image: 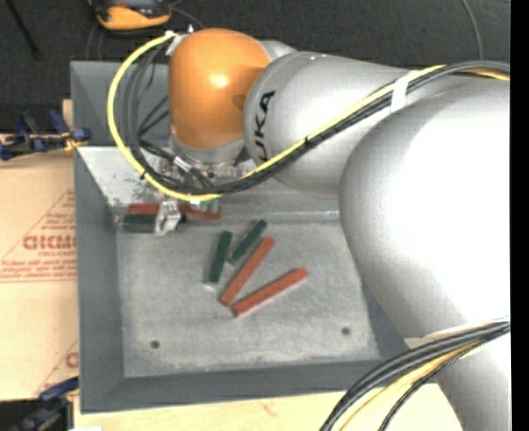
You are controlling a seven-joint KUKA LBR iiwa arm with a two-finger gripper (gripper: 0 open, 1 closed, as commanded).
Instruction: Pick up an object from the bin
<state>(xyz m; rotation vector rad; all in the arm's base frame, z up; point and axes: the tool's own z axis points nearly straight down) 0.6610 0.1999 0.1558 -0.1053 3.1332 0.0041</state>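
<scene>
Position: my gripper [169, 215] is low in the back left corner of the bin [98, 330], just beside the back wall and near the left wall. My orange cover [212, 83] and the yellow cable [119, 88] hang above that corner.

Grip state: I cannot tell from this angle whether I am wide, narrow or holding anything.

Nearest things: a back red stick [142, 209] and a back green stick [138, 224] lie side by side, running out from my tip towards the left wall. The red one lies nearer the back wall. A small green piece [212, 206] lies on my other side, against the back edge. Whether I touch any of these three I cannot tell.

Centre of floor: four sticks lie as a loose group, apart from me. The left green stick [217, 257] and right green stick [249, 239] lie apart at their upper ends. The upper red stick [248, 270] lies just beside them, and the lower red stick [269, 293] just below that.

Room: the corner is tight, with walls on two sides. The front floor [246, 339] and the strip along the left wall are bare. My arm covers the right side.
</scene>
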